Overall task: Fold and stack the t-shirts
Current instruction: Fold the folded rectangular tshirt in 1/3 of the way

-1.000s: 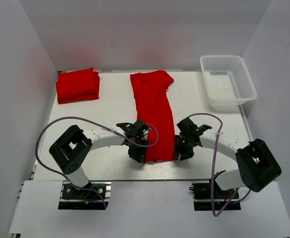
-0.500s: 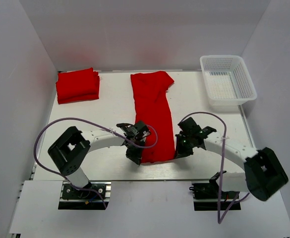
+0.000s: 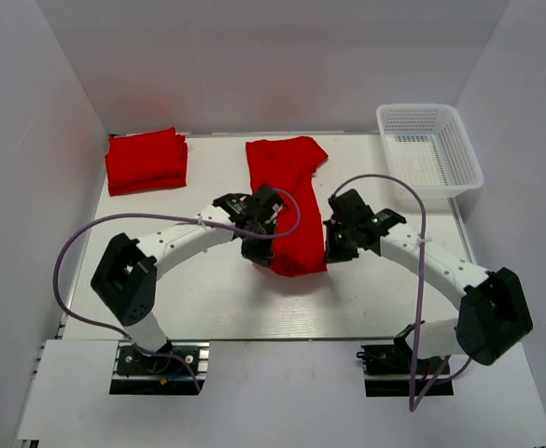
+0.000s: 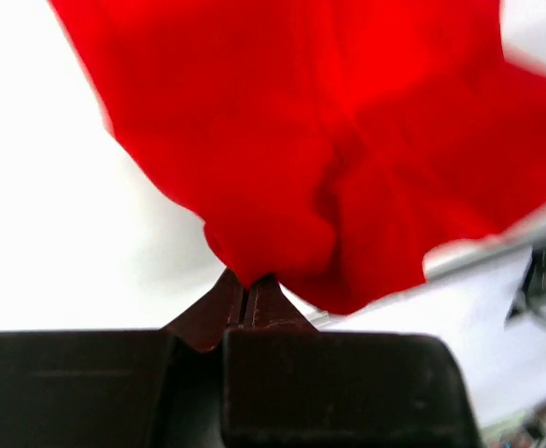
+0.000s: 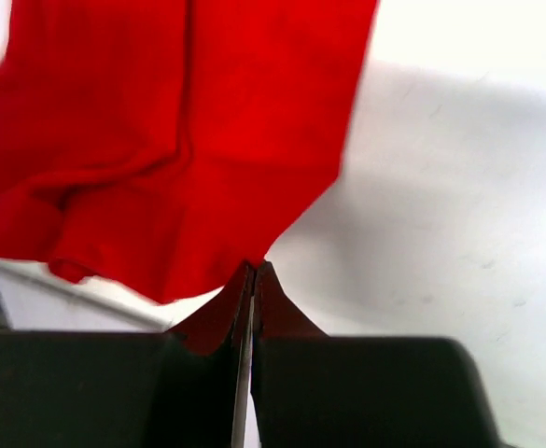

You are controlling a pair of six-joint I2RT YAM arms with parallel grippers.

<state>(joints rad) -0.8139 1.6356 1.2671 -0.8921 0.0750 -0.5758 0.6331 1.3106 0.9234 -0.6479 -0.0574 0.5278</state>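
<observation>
A long red t-shirt [image 3: 287, 201] lies folded into a strip down the middle of the table, its near end lifted and curled over. My left gripper [image 3: 254, 250] is shut on the shirt's near left corner [image 4: 254, 252]. My right gripper [image 3: 331, 249] is shut on the near right corner [image 5: 254, 252]. Both hold the hem above the table, and the cloth hangs in a loop between them. A stack of folded red t-shirts [image 3: 146, 161] lies at the far left corner.
A white mesh basket [image 3: 428, 153] stands at the far right of the table [image 3: 207, 299]. White walls close the table in on the left, back and right. Purple cables loop from both arms.
Both grippers have moved away from the near edge towards the back, carrying the shirt's near hem up and over the strip. The visible strip is shorter now.
</observation>
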